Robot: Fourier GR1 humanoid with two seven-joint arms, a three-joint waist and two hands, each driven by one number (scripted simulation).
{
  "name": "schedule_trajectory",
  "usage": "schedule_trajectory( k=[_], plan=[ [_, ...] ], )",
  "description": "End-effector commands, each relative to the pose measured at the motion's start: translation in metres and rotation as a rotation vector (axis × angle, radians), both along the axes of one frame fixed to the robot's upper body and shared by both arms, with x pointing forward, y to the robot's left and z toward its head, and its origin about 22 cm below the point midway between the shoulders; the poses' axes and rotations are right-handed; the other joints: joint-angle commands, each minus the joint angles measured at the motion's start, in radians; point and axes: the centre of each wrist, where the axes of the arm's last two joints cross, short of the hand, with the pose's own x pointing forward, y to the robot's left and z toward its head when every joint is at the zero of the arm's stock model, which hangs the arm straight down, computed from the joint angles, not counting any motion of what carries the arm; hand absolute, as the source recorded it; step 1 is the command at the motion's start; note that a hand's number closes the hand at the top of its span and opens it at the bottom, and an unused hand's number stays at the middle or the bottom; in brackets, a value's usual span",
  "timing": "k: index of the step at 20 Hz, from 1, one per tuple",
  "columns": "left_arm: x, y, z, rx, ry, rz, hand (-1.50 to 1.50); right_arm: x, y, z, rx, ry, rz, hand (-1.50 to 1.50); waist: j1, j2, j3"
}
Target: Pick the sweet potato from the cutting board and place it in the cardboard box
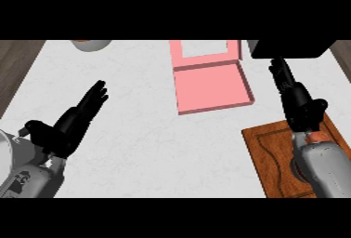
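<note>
The sweet potato (317,137) shows only as a small orange patch on the brown cutting board (269,149) at the lower right, mostly hidden under my right wrist. My right hand (296,97) lies open above it, its straight fingers pointing toward the counter's far edge, past the board. The box (209,88) is pink and shallow with its lid folded back, and it sits at the top centre, left of the right hand. At the left, my left hand (72,122) rests open over the white counter with its fingers up, holding nothing.
A black block (288,49) sits at the far right edge, just beyond my right fingertips. A bowl (91,44) is cut off at the top left. Wooden floor shows along both sides of the white counter.
</note>
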Motion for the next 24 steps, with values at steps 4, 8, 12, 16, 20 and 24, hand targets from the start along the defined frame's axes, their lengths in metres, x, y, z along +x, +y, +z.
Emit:
schedule_trajectory(
  k=[4, 8, 12, 16, 20, 24],
  plan=[
    [-0.009, 0.032, -0.014, 0.184, 0.009, 0.216, 0.0, 0.005, -0.045, 0.037, 0.209, -0.131, 0.326, -1.5, 0.013, -0.008, -0.013],
    [-0.014, 0.05, -0.021, 0.241, 0.036, 0.312, 0.0, -0.007, -0.114, 0.029, -0.36, -0.059, 0.151, 1.5, 0.02, 0.006, -0.016],
    [-0.021, 0.028, -0.025, 0.238, 0.032, 0.329, 0.0, -0.027, -0.172, -0.033, 0.195, -0.088, 0.046, -1.5, 0.023, 0.005, -0.011],
    [-0.019, 0.023, -0.023, 0.249, 0.035, 0.321, 0.0, -0.024, -0.213, -0.024, 0.066, -0.057, 0.173, -1.5, 0.03, 0.004, -0.015],
    [-0.028, 0.025, -0.035, 0.244, 0.027, 0.318, 0.0, -0.025, -0.234, 0.024, -0.291, -0.002, 0.274, -1.5, 0.038, 0.005, -0.017],
    [-0.021, 0.026, -0.03, 0.264, 0.024, 0.332, 0.0, -0.028, -0.256, 0.063, -0.517, 0.098, 0.36, -1.5, 0.033, 0.006, -0.017]
  ],
)
